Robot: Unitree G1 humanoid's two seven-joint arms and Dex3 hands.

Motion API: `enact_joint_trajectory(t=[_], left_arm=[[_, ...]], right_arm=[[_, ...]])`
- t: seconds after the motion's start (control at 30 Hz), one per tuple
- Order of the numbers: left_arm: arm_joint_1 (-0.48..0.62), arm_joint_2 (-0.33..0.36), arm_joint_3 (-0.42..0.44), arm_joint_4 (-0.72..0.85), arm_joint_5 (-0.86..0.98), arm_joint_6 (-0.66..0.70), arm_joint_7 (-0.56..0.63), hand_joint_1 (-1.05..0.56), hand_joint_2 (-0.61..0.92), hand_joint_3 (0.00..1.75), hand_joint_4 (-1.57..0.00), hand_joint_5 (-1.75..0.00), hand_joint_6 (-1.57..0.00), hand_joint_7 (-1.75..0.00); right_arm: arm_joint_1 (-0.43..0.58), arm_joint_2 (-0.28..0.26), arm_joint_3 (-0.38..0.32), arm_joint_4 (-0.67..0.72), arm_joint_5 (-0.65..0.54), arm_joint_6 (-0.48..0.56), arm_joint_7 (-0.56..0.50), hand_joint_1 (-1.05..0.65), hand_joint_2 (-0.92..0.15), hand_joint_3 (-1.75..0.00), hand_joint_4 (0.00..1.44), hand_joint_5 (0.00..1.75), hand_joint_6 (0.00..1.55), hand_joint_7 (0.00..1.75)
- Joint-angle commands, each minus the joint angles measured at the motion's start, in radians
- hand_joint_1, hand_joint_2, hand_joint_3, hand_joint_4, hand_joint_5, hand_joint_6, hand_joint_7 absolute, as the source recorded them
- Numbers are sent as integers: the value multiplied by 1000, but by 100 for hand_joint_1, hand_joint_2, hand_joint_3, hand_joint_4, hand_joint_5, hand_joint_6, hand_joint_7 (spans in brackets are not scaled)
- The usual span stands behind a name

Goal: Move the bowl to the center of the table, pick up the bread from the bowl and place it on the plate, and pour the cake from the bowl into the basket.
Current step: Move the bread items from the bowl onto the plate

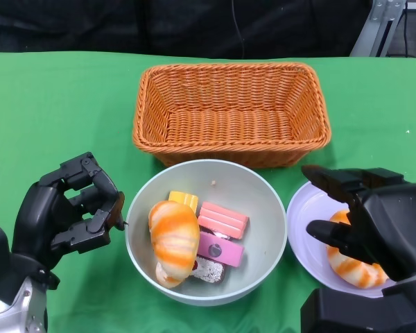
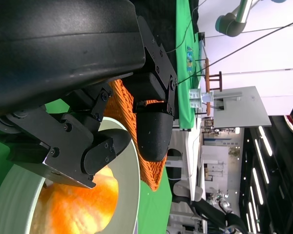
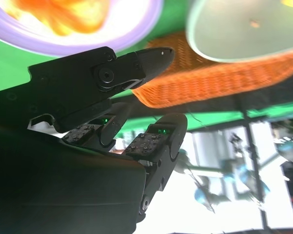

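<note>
A pale grey bowl [image 1: 263, 201] sits in front of the wicker basket [image 1: 232, 111], holding an orange-striped bread [image 1: 173, 236] and pink, yellow and dark cake pieces [image 1: 222, 222]. My left hand [image 1: 73, 208] hovers just left of the bowl's rim with fingers curled and nothing in them. A lilac plate [image 1: 301, 215] lies right of the bowl with another orange bread [image 1: 353, 267] on it. My right hand [image 1: 364, 215] hangs over the plate with fingers spread and holds nothing. In the right wrist view the plate [image 3: 136, 29] and the bowl [image 3: 244, 34] show beyond the fingers [image 3: 146, 63].
The green cloth [image 1: 55, 111] covers the table. The empty basket stands behind the bowl, its orange weave [image 2: 132, 117] also seen in the left wrist view beside the bowl's rim [image 2: 132, 170]. A metal stand [image 1: 381, 24] rises at the far right corner.
</note>
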Motion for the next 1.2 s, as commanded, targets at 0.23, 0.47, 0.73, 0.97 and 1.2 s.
enact_joint_trajectory(t=[0.23, 0.47, 0.73, 0.97, 1.2], left_arm=[[-23, 13, 4, 39, 9, -26, 4, 3, 64, 101, -80, -170, -78, -148], [-22, 6, 3, 46, 14, -43, 13, 4, 65, 102, -80, -170, -78, -148], [-20, 5, 5, 26, 7, -26, 21, 1, 62, 103, -77, -171, -77, -148], [-37, 17, 22, 42, 10, -38, 53, 0, 61, 101, -76, -171, -76, -149], [-68, 37, 54, 77, -4, -34, 71, 1, 63, 98, -77, -170, -78, -148]], right_arm=[[-70, -22, 47, -47, 65, -148, 149, -74, -92, -6, 76, 10, 72, 1], [-172, -8, 102, 56, 57, -248, 188, -78, -92, -6, 76, 6, 73, 1], [-250, 11, 153, 129, 8, -280, 182, -78, -92, -10, 74, 3, 70, 0], [-272, 17, 177, 198, 1, -323, 156, -78, -92, -8, 73, 2, 70, 0], [-292, 26, 199, 261, -9, -361, 120, -77, -92, -6, 71, 0, 68, 0]])
